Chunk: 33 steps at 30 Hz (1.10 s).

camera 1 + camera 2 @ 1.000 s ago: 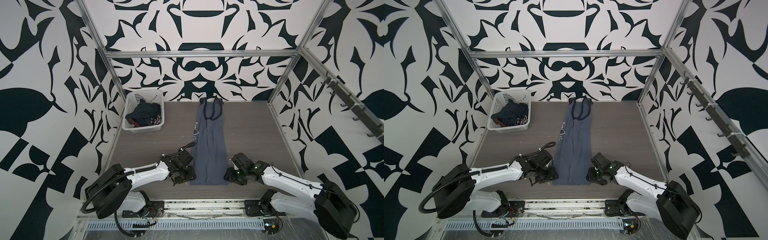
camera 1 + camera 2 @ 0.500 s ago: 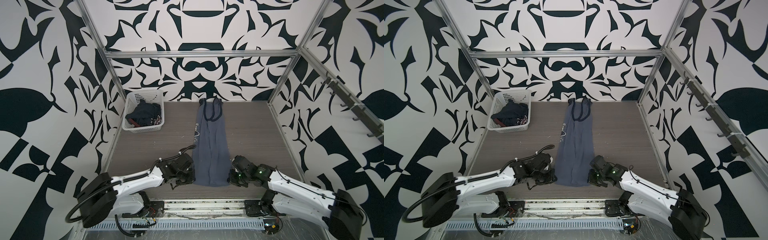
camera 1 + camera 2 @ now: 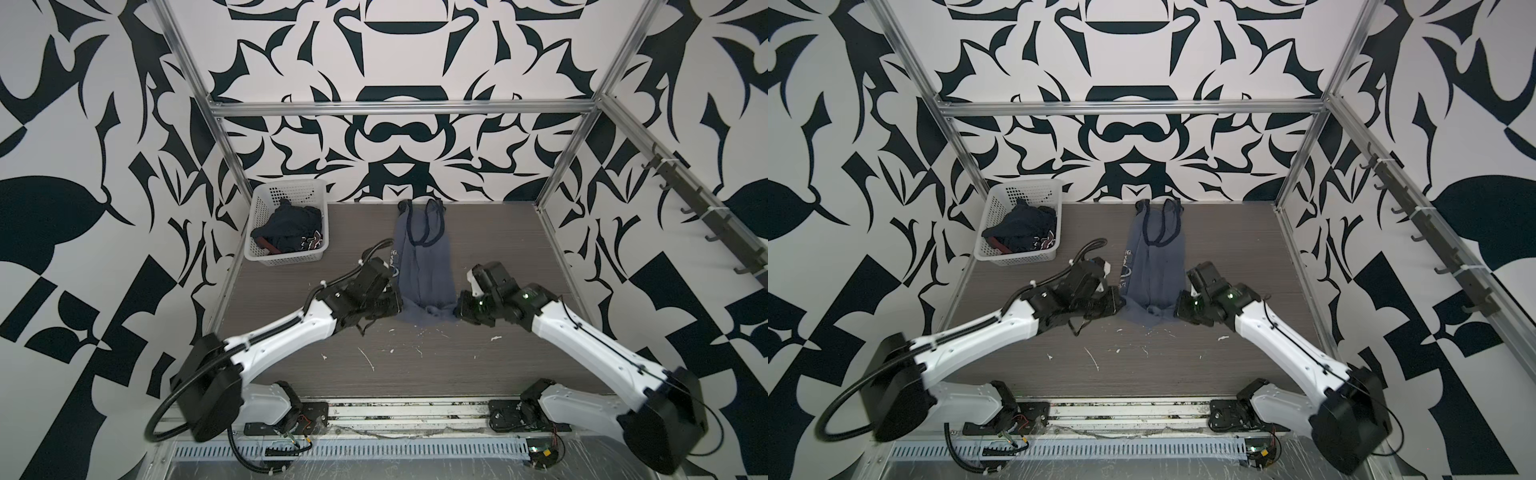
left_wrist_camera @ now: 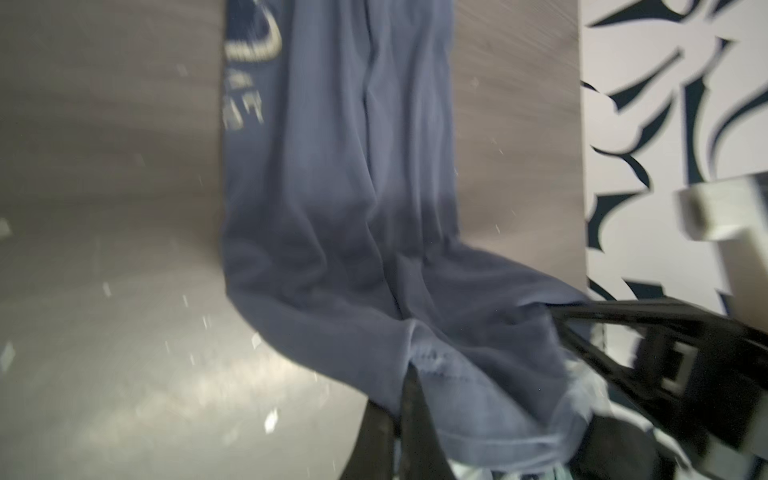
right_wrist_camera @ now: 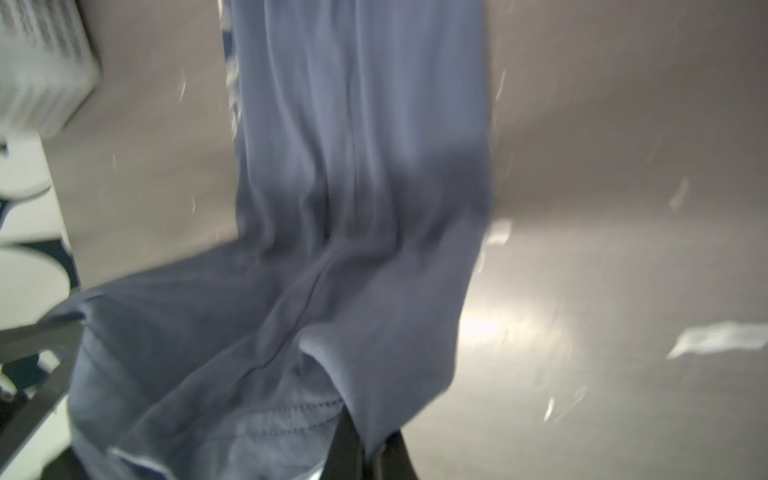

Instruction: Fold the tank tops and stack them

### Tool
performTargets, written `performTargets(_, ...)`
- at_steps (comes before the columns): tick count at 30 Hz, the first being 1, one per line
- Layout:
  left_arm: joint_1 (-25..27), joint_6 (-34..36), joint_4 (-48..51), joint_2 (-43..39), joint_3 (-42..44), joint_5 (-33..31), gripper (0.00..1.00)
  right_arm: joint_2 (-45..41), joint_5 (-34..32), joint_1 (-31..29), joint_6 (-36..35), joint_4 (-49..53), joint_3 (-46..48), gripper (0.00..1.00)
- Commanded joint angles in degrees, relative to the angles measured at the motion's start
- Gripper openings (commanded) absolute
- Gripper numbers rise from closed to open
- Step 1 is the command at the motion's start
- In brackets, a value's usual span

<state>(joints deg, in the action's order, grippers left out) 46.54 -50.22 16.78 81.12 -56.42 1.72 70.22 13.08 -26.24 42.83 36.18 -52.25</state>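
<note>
A: Largest first?
B: Black-and-white patterned walls [image 3: 395, 62] on three sides, then the wood-grain table [image 3: 498, 257] between them.

A: And over the table?
B: Two white arms reaching in from the near edge, the left arm [image 3: 291, 332] and the right arm [image 3: 582, 336], both angled toward the middle.

A: Where to look for the task's cloth?
B: Down the middle of the table in both top views. There, the slate-blue tank top [image 3: 422, 266] [image 3: 1154, 266], folded narrow and laid lengthwise. Navy-trimmed straps at the far edge, near hem drawn across between the two grippers, print showing along its left side.

A: The other one?
B: In the white basket [image 3: 266, 208] at the far left corner. Inside, the navy tank top [image 3: 291, 226], crumpled, with red trim and white lettering showing.

A: Grippers?
B: First the left gripper [image 3: 397, 305], pressed together on the near left corner of the slate-blue hem. Seen close in its own wrist view as the left gripper [image 4: 401, 432], black fingers pinching the stitched edge. Then the right gripper [image 3: 457, 309] [image 5: 370, 449], likewise clamped on the near right corner. Blurred in both wrist views, but rising off the table toward the fingers near the hem.

A: Smallest?
B: White scraps [image 3: 368, 359], scattered on the table nearer than the hem.
</note>
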Motion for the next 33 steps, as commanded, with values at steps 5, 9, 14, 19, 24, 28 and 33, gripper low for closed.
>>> performTargets(5,-7.85,7.38,-3.33,14.59,-12.46,1.64,0.0,20.26,5.51,8.32,-14.41,-5.93,-16.65,0.0)
performTargets(9,-10.25,8.72,-5.96,20.47,-17.04,2.74,0.0,28.67,5.72,9.41,-15.45,-7.33,-22.45,0.0)
performTargets(14,-12.98,8.03,-7.09,28.41,-22.2,5.81,0.0,36.43,6.01,10.42,-16.26,-7.29,-29.65,0.0)
performTargets(19,-14.74,7.33,-6.94,34.34,-26.91,5.84,0.06,42.49,5.22,11.47,-16.77,-5.37,-35.77,0.0)
performTargets(24,-16.37,8.78,-2.31,40.68,-36.55,8.43,0.24,44.0,1.0,12.78,-16.79,-2.01,-40.1,0.4)
performTargets(28,-16.99,11.1,2.62,40.81,-40.3,5.57,0.41,41.94,-4.47,12.96,-18.26,2.19,-41.71,0.53)
performTargets(33,-17.36,13.9,5.92,34.0,-36.21,1.36,0.61,35.09,-6.12,12.86,-18.92,2.5,-34.31,0.54)
